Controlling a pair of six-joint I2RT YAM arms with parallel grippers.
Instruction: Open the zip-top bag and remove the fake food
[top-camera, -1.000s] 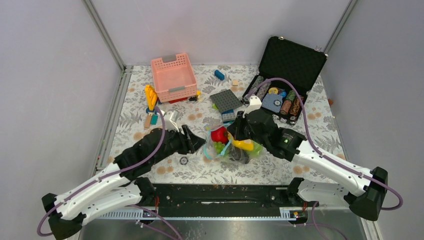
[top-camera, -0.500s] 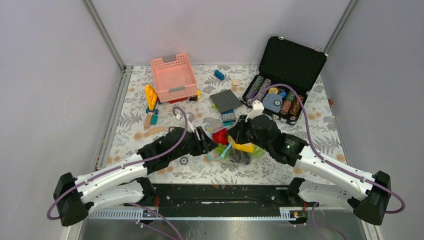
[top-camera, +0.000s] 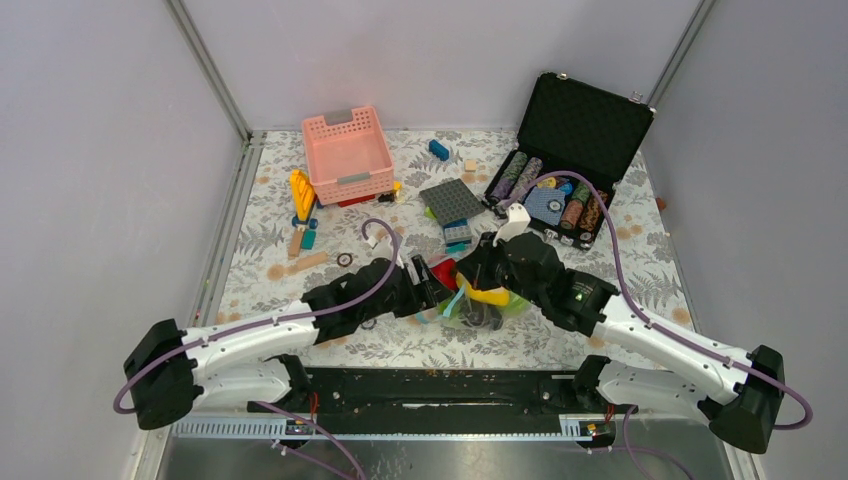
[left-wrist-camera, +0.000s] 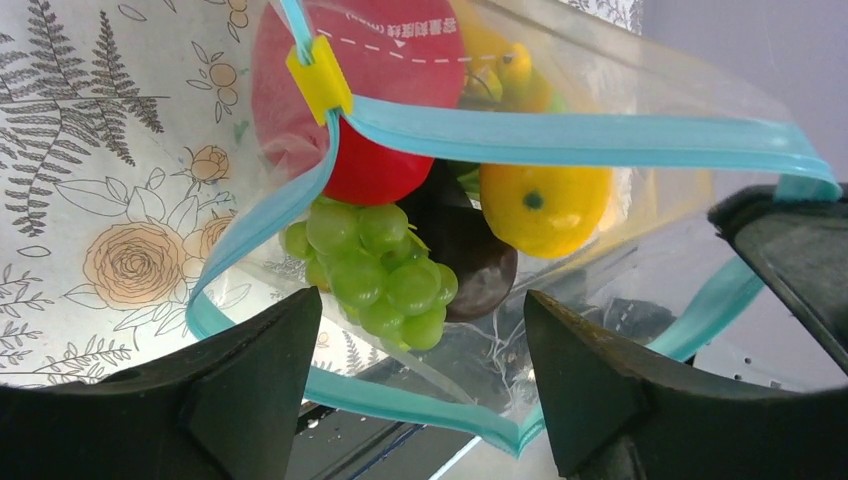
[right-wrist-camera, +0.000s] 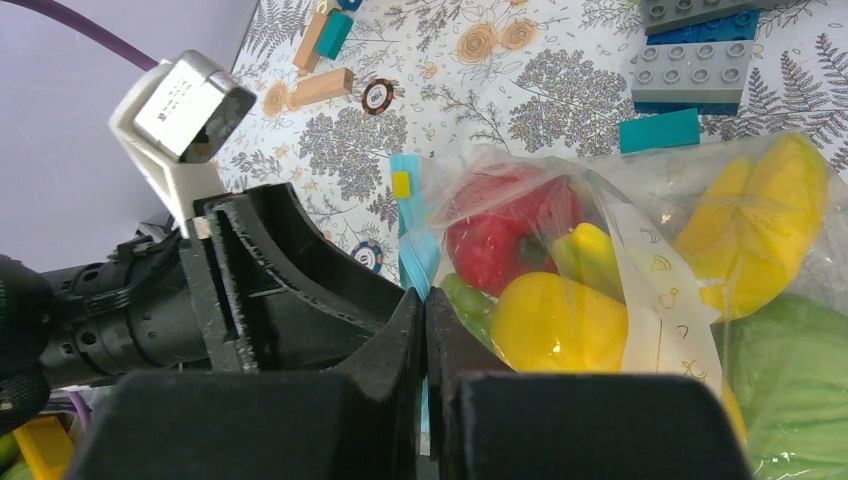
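Noted clear crinkly zip-top bag with light-blue zipper strip on floral desk, mouth parted, right jaws clenched on its edge, left jaws released at the opening, small plastic fake food all inside, removal pending.

Seen from above, we make out little of the zip-top bag beneath the left hand and right hand. Inside the bag, the left wrist view's top edge cuts the red tomato, and the right wrist view's lower corner cuts the green lettuce.
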